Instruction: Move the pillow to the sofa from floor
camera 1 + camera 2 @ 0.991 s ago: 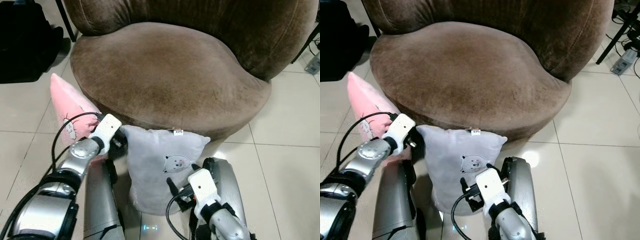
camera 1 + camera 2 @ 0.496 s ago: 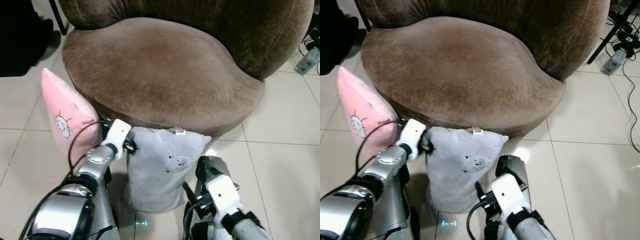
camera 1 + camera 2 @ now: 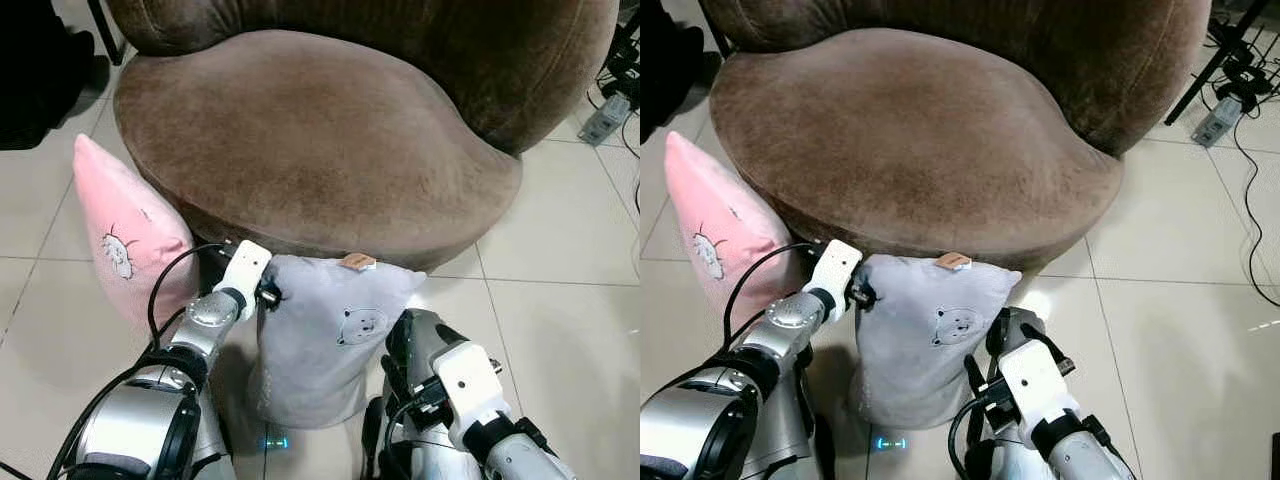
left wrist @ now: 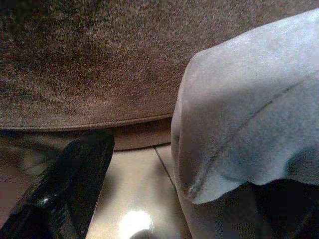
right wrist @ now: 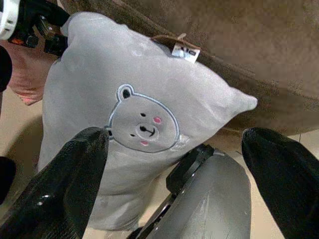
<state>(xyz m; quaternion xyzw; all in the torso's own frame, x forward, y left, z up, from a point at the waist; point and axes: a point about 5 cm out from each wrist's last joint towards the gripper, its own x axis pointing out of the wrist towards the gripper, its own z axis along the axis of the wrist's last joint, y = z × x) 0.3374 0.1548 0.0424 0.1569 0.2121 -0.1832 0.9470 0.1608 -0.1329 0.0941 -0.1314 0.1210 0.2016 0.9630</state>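
Note:
A grey pillow with a bear face stands upright on the floor tiles, leaning against the front of the brown sofa. My left gripper is at the pillow's upper left corner. In the left wrist view its fingers are apart, and the pillow's corner lies between them, against one finger. My right gripper is open beside the pillow's lower right and faces the bear print. Its two black fingers stand wide apart and hold nothing.
A pink pillow leans on the sofa's left front, just left of my left arm. A power strip and cables lie on the tiles at the far right. A dark object sits at the far left. Open tiles lie to the right.
The camera has shifted, so the sofa seat sits higher and nearer. My left gripper stays at the grey pillow's top left corner. My right wrist has swung right, off the pillow's front.

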